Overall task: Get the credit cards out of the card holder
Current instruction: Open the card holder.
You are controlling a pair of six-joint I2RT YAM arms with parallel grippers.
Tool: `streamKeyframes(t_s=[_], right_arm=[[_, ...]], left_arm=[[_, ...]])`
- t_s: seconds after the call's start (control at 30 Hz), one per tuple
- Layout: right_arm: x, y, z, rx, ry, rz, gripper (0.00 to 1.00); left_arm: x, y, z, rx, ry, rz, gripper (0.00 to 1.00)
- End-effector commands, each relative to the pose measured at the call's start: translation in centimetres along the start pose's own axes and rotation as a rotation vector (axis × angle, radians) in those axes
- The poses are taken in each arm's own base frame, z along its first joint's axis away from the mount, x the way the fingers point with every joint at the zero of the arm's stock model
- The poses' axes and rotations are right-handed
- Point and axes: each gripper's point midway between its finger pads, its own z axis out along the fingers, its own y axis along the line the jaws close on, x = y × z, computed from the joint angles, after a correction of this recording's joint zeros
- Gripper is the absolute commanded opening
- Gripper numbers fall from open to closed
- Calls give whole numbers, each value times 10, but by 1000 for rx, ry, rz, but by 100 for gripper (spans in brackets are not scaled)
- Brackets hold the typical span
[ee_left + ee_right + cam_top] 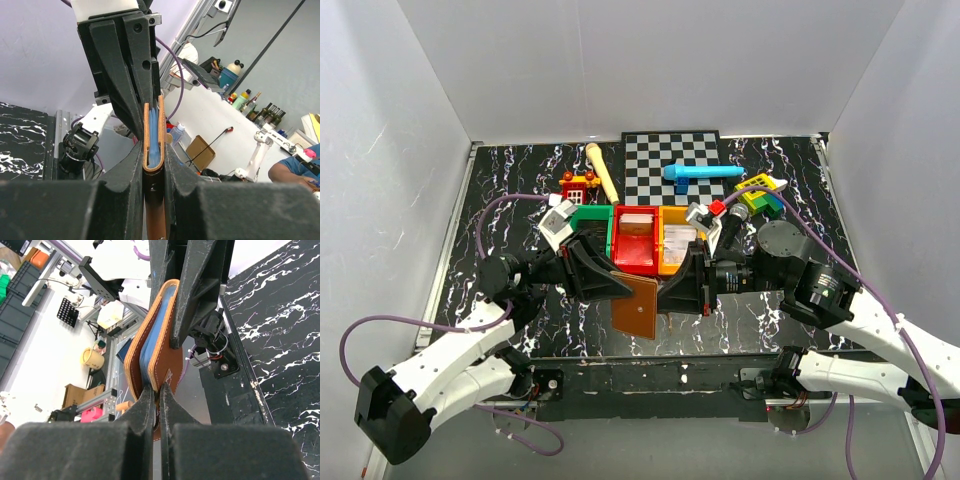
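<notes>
The brown card holder (638,305) hangs in the air between my two grippers, above the table's near edge. My left gripper (618,285) is shut on its folded spine end; in the left wrist view the card holder (154,132) stands edge-on between the fingers of the left gripper (154,167), its blue-grey inner panels showing. My right gripper (667,293) is shut on the edge of one brown flap. In the right wrist view the card holder (162,347) is slightly parted above the right gripper (156,390). No card shows clearly.
A red bin (636,242), an orange bin (677,240) and a green bin (588,218) stand just behind the grippers. Farther back lie a checkered board (670,160), a blue tool (700,173), a wooden stick (603,170) and small toy blocks (760,192).
</notes>
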Motion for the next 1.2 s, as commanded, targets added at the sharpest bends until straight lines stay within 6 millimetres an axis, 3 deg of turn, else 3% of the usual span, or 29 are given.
streamKeyframes(t_s=[0.0, 0.23, 0.37, 0.7, 0.97, 1.17], right_arm=[[-4, -12, 13, 35, -17, 15, 1], [-5, -23, 5, 114, -44, 10, 1], [-6, -31, -2, 189, -34, -3, 1], [-5, -68, -13, 431, -10, 25, 1], [1, -95, -20, 583, 20, 61, 1], [3, -101, -15, 608, 50, 75, 1]], left_arm=[[-23, 7, 6, -56, -96, 53, 10], [-21, 22, -3, -179, -130, 55, 55], [-12, 54, -17, -359, -135, 31, 57], [12, 80, -35, -493, -125, -85, 60], [24, 81, -39, -495, -119, -136, 58], [28, 83, -41, -515, -111, -123, 58]])
